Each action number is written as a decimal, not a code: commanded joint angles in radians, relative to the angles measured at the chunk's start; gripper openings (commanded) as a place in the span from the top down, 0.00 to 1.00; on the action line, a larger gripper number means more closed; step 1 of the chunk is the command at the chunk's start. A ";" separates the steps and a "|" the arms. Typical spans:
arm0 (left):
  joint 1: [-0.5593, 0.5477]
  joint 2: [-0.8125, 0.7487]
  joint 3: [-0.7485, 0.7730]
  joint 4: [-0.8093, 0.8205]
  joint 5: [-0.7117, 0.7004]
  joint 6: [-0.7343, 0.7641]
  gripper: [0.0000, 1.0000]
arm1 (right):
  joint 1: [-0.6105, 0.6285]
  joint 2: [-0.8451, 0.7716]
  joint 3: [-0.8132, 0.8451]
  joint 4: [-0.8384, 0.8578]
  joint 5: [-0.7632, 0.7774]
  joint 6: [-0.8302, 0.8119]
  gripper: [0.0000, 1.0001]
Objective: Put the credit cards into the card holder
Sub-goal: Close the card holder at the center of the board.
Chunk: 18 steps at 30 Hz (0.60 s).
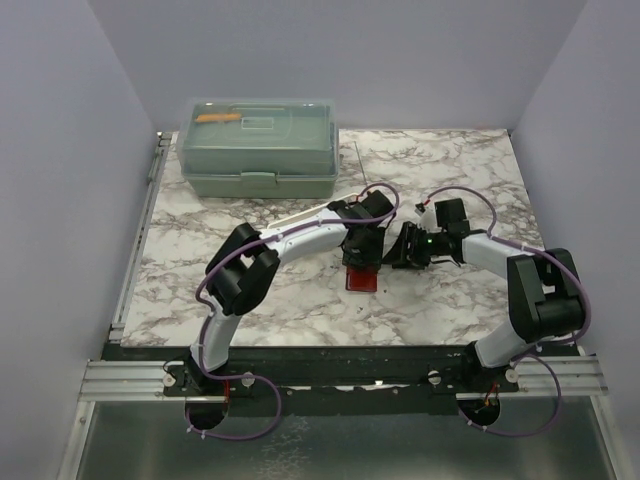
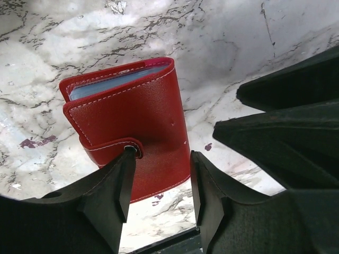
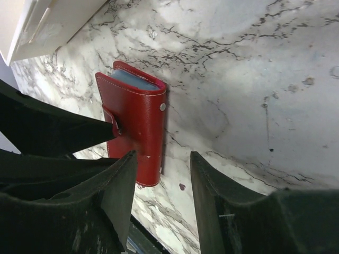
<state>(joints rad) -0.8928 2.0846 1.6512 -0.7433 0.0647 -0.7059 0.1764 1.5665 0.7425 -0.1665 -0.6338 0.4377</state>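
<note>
1 red card holder (image 2: 132, 121) snapped shut, blue-grey cards (image 2: 114, 82) inside, qty unclear; 1 lidded box (image 1: 258, 150); L gripper (image 2: 161, 164), R gripper (image 3: 163, 159) both released

- The red card holder (image 3: 140, 121) is lying flat and closed on the marble-patterned table (image 3: 238, 79).
- A strap (image 3: 112, 117) is wrapping over the holder's long edge, and a small metal stud (image 3: 162, 107) is showing near the opposite edge.
- Blue-grey edges of the credit cards (image 3: 135, 79) are peeking out of the holder's far end.
- The right gripper (image 3: 163, 159) is hanging just above the table with its fingers apart and bare marble showing between them.
- The finger on the view's left is covering part of the holder's near end.
- A dark wedge (image 3: 53, 129) is reaching in from the left, its tip meeting the strap.
- A pale, flat-sided object (image 3: 47, 26) is crossing the upper left corner; what it is cannot be told.
</note>
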 commanded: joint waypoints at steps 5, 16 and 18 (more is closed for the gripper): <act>0.002 -0.101 -0.090 0.044 0.022 0.019 0.46 | 0.036 0.052 -0.017 0.097 -0.082 0.030 0.50; 0.071 -0.319 -0.256 0.086 0.016 0.026 0.41 | 0.075 -0.010 -0.042 0.200 -0.129 0.178 0.55; 0.106 -0.351 -0.315 0.114 0.037 0.016 0.41 | 0.088 -0.003 -0.035 0.217 -0.134 0.211 0.60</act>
<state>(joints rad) -0.8520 1.8141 1.4300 -0.6792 0.0792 -0.6903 0.2386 1.5780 0.7124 -0.0341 -0.7231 0.5613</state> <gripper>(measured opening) 0.593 0.435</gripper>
